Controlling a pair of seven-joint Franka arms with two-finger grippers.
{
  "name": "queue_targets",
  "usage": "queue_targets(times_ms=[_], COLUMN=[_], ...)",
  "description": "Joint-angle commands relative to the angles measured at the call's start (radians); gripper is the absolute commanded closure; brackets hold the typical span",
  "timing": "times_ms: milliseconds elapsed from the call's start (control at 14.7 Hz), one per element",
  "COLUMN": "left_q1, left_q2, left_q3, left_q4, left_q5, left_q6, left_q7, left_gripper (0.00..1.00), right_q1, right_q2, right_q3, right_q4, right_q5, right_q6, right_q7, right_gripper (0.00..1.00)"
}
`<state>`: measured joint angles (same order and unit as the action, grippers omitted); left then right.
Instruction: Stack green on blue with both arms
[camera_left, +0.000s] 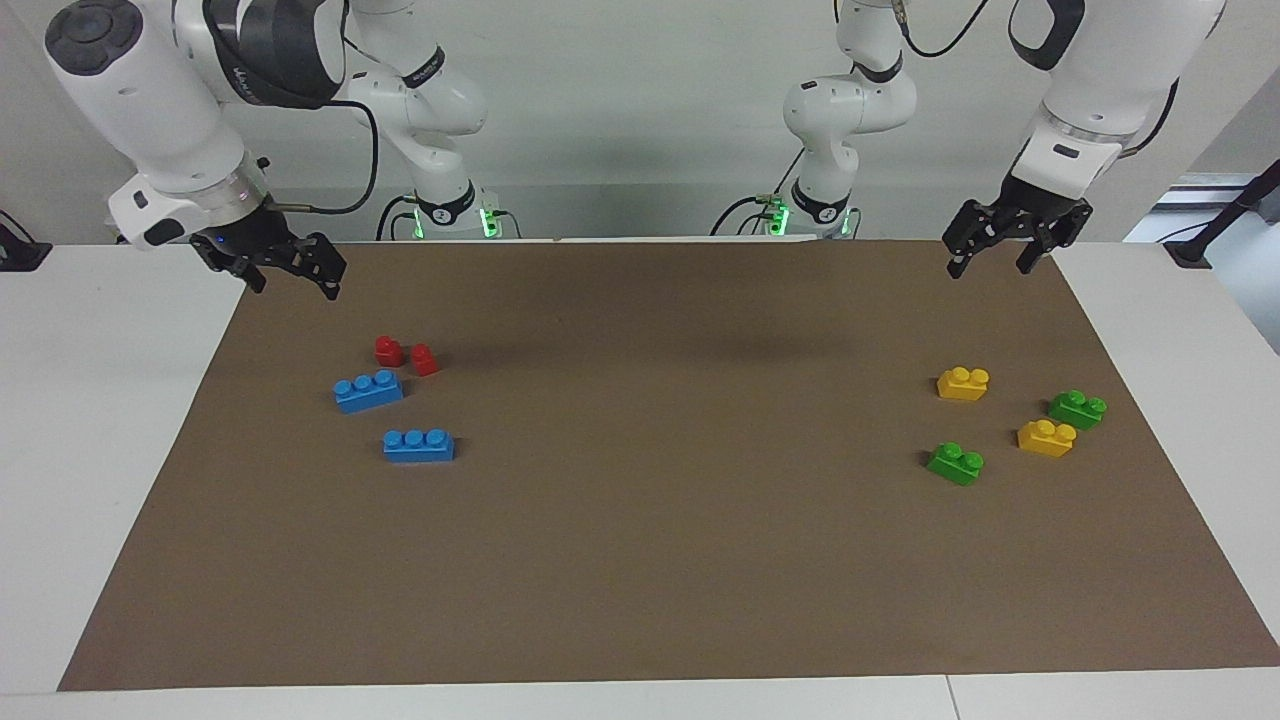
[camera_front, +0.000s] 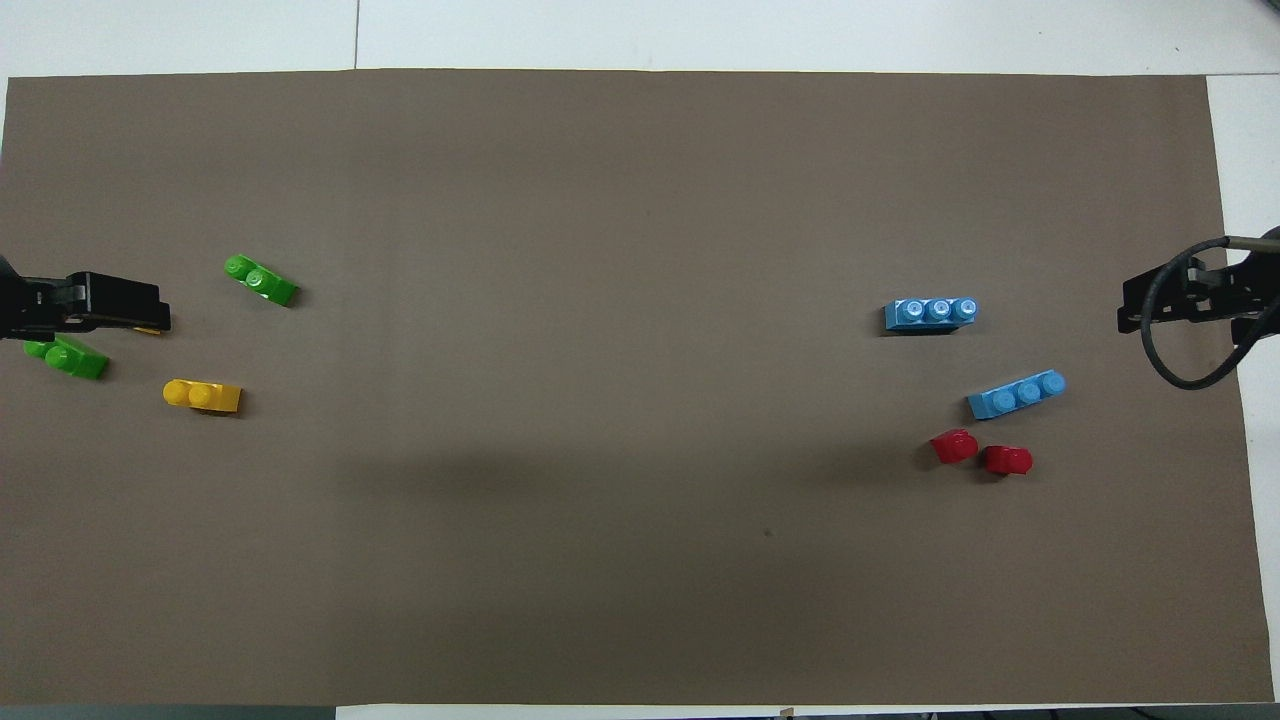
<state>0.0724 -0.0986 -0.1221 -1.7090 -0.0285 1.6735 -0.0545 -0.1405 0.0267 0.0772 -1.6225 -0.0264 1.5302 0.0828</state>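
Your left gripper (camera_left: 1003, 252) hangs empty with fingers spread, up over the mat edge at the left arm's end. Your right gripper (camera_left: 290, 270) is also spread and empty, raised over the mat edge at the right arm's end. Neither touches a brick.

Nothing is done yet. Both green bricks sit flat on the brown mat (camera_left: 640, 560) at the left arm's end: one green brick (camera_left: 955, 464) farther from the robots, the other green brick (camera_left: 1077, 409) nearer them, beside two yellow bricks (camera_left: 963, 383). Both blue bricks lie at the right arm's end, well apart from the greens: one blue brick (camera_left: 368, 391) just beside the red bricks (camera_left: 405, 355), the other blue brick (camera_left: 418, 445) farther from the robots.

Left to do, as I judge it: pick a green, bring it to a blue, seat it on the studs. The whole task remains.
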Motion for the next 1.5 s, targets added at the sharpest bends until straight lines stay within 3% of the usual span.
queue_targets(times_ms=[0, 408, 545, 885, 1157, 1429], left_q1=[-0.002, 0.009, 0.012, 0.018, 0.027, 0.082], left_q2=[-0.01, -0.016, -0.019, -0.044, -0.03, 0.061], left_q3=[0.004, 0.006, 0.009, 0.013, 0.013, 0.013], left_q4=[0.005, 0.0, -0.007, -0.057, -0.066, -0.066], left_q5=[-0.018, -0.019, -0.021, -0.021, -0.022, -0.022], left_q6=[-0.02, -0.023, -0.026, -0.006, 0.015, 0.1], left_q7=[0.018, 0.022, 0.021, 0.004, -0.18, -0.352], left_gripper=[0.0, 0.0, 0.0, 0.0, 0.0, 0.0], right_q1=[-0.022, -0.034, -0.033, -0.034, -0.034, -0.06], right_q2=[-0.027, -0.027, -0.025, -0.007, 0.07, 0.159], right_q3=[0.006, 0.001, 0.0, 0.001, 0.001, 0.0], right_q4=[-0.03, -0.03, -0.048, -0.158, -0.169, -0.175], right_q5=[-0.003, -0.004, -0.004, 0.057, 0.208, 0.36], right_q6=[-0.004, 0.007, 0.071, 0.266, 0.303, 0.381], right_q7=[-0.025, -0.041, -0.008, 0.528, 0.988, 1.101], right_gripper=[0.0, 0.0, 0.0, 0.01, 0.01, 0.01])
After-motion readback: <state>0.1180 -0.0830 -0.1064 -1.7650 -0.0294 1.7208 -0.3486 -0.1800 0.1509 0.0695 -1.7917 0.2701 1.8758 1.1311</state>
